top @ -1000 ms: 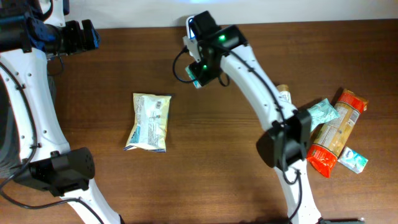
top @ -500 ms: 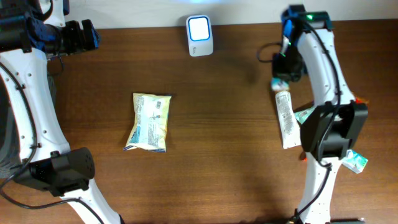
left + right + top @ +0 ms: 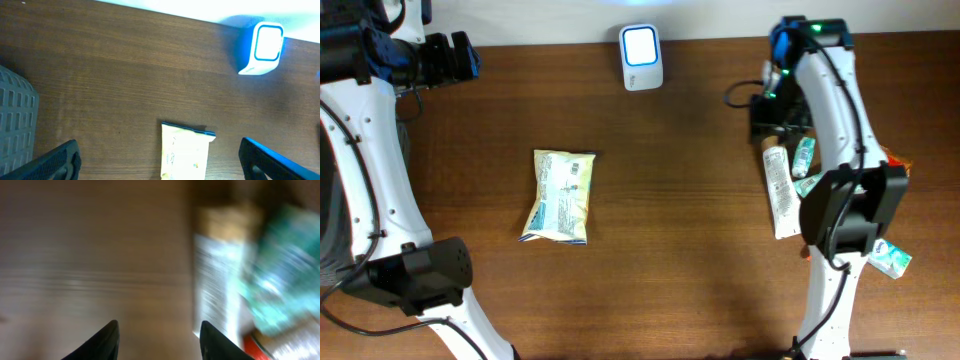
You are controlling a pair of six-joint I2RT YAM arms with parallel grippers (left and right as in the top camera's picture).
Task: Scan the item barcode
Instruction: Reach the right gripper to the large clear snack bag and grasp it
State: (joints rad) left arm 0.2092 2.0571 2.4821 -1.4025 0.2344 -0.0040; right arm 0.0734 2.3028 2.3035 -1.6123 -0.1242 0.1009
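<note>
White tube (image 3: 780, 195) lies lengthwise just beside your right gripper (image 3: 158, 330), jaws apart, empty; left gripper (image 3: 157, 147), also apart, sits far off.

A grey gridded basket (image 3: 15, 120) sits leftmost on the brown wooden table (image 3: 670, 250).

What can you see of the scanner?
The scanner is a small white box with rounded corners, plastic by its look, with a lit pale-blue window on its face. It stands at the far edge of the brown wooden table, near the middle. The left wrist view shows its white side and a blue glow around it. Nothing but the table touches it.
</note>
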